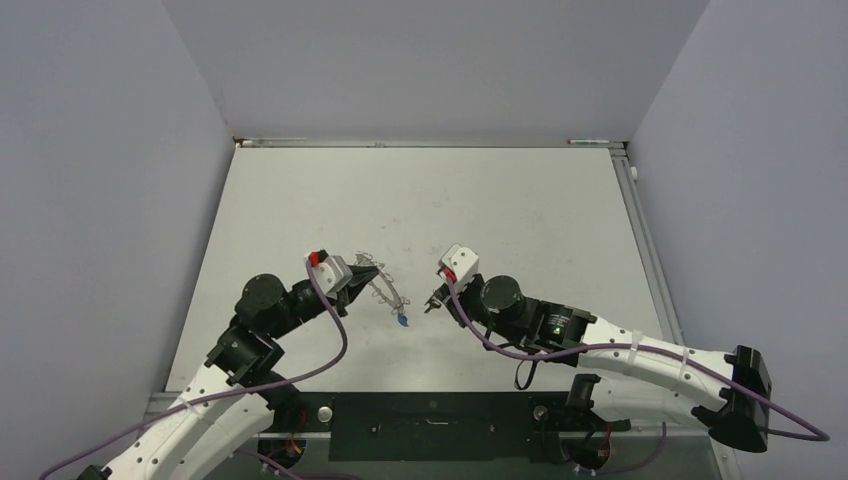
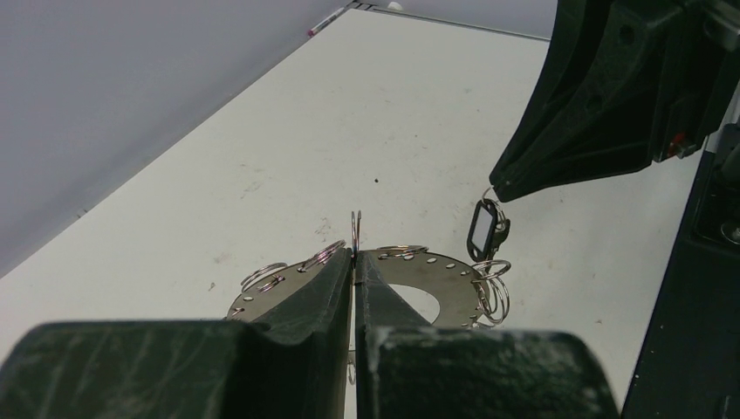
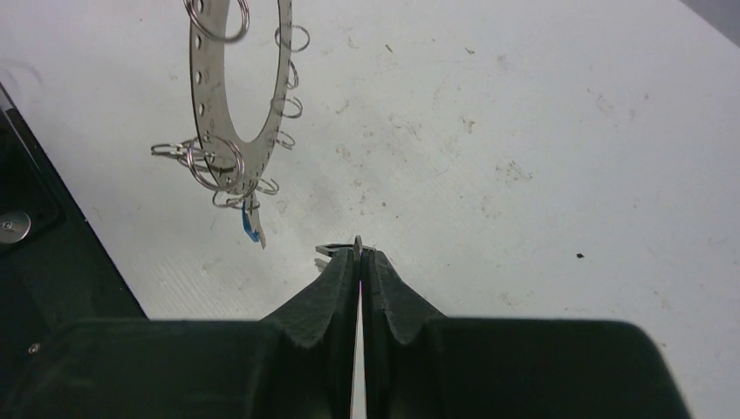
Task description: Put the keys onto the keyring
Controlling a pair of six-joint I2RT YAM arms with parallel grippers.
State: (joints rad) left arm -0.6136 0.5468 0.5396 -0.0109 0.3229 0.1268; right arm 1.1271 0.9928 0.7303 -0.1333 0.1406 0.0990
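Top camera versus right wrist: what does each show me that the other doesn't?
Only the top camera: the left gripper shut on one end of the keyring. Only the right wrist: the small holes punched along the ring's band. Both: the small ring with a black tag in the shut right gripper, the keyring, its blue tag at the end nearest the right gripper, and the white table.

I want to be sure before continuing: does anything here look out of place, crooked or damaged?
Nothing is spilled or broken. The keyring hangs tilted above the table, pinched at its rim by the left gripper, its blue tag dangling. The right gripper pinches a small ring, a black tag hanging from it, apart from the keyring.
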